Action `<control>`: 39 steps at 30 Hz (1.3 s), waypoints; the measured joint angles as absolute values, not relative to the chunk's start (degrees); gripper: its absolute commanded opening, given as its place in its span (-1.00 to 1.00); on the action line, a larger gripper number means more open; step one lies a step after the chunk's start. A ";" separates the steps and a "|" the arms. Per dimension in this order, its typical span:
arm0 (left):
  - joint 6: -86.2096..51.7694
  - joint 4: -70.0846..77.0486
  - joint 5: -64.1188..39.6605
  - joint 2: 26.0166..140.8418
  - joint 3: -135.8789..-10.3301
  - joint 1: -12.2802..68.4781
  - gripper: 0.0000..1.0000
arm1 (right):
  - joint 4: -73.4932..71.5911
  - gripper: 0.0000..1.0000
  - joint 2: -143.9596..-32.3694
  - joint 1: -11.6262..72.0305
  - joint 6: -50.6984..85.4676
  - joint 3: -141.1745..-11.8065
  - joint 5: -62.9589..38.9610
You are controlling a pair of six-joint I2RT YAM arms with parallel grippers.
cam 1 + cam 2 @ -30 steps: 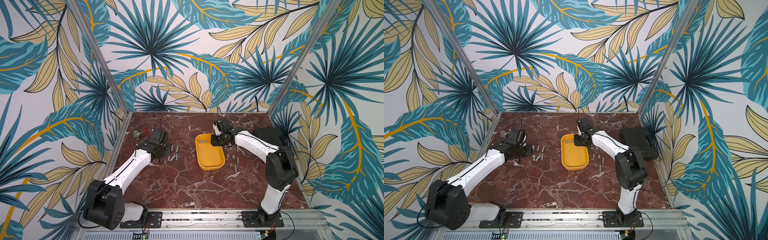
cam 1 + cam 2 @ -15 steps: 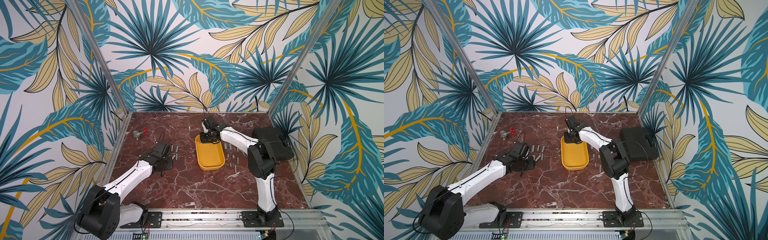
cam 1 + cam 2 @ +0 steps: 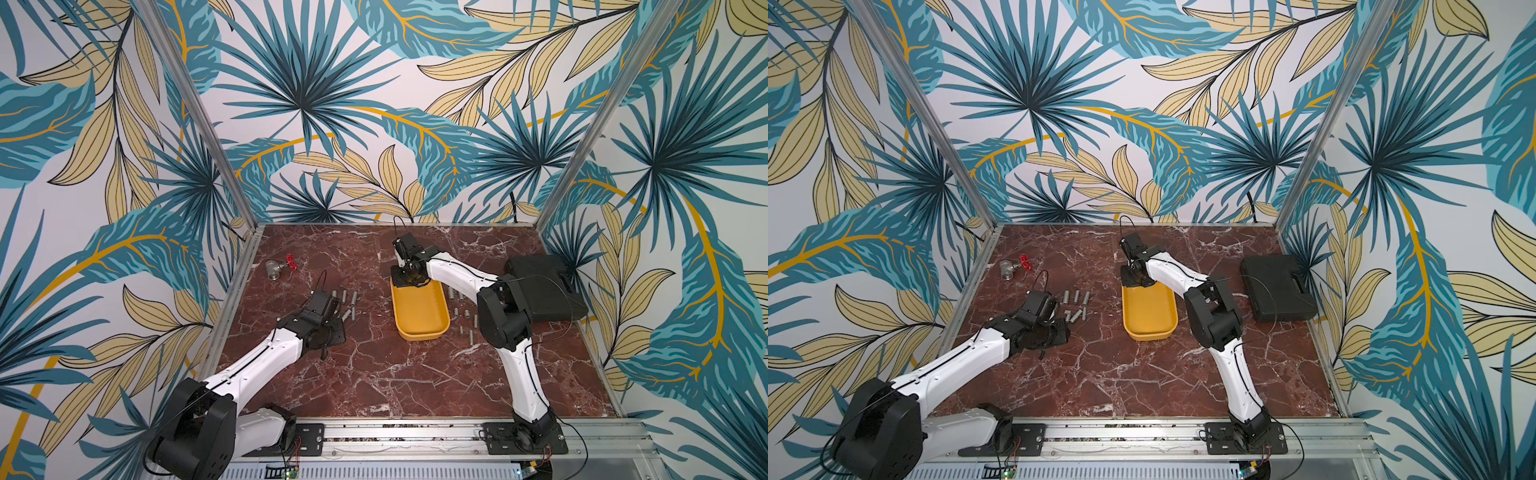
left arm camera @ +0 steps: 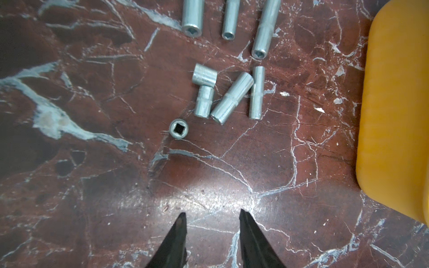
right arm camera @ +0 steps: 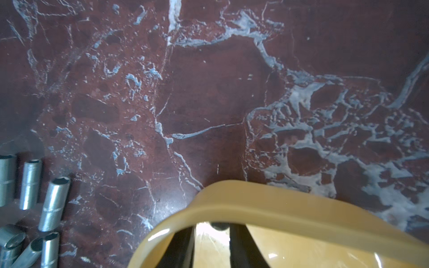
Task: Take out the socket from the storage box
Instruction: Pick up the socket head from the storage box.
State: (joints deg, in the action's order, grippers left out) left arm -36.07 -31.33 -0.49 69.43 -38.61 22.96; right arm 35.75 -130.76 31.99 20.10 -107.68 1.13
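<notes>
In both top views, the shallow yellow plastic storage box [image 3: 419,334] sits in the middle of the red marble desk [image 3: 374,386]. The right end effector [image 3: 409,277] dips into the box's far end and hides that corner; the rest of the inside looks bare. Short steel sockets [image 3: 349,305] lie loose to the left of the box, and more sockets [image 3: 463,316] lie along its right side, close to the right arm's elbow. A black hard case [image 3: 1277,286] lies by the right wall, and a grey valve with a red handle [image 3: 1013,268] sits far left.

From the left wrist, the left end effector [image 4: 212,222] hangs spread and empty over bare desk. An upright socket [image 4: 178,128] stands just ahead of it.

From the right wrist, the box's rim covers the tips of the black fingers [image 5: 183,246]. A small dark shape [image 5: 219,225] sits between them; I cannot tell whether they pinch it.
</notes>
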 measured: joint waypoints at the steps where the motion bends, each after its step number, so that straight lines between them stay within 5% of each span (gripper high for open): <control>1: -36.07 -31.24 -0.49 69.34 -38.61 22.96 -0.18 | 36.01 -0.45 -130.93 32.03 20.10 -107.83 1.28; 22: -36.49 -30.96 -0.47 69.30 -38.61 22.96 -0.18 | 36.75 -0.65 -132.00 32.10 19.49 -108.36 2.79; 39: -36.51 -30.92 -0.27 70.61 -38.74 23.59 -0.18 | 31.90 -0.67 -95.39 28.56 19.70 -76.23 4.80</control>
State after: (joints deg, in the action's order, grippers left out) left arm -36.51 -30.92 -0.27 70.61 -38.74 23.59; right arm 31.90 -95.39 28.56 19.70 -76.23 4.80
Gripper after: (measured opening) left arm 0.411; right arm 0.176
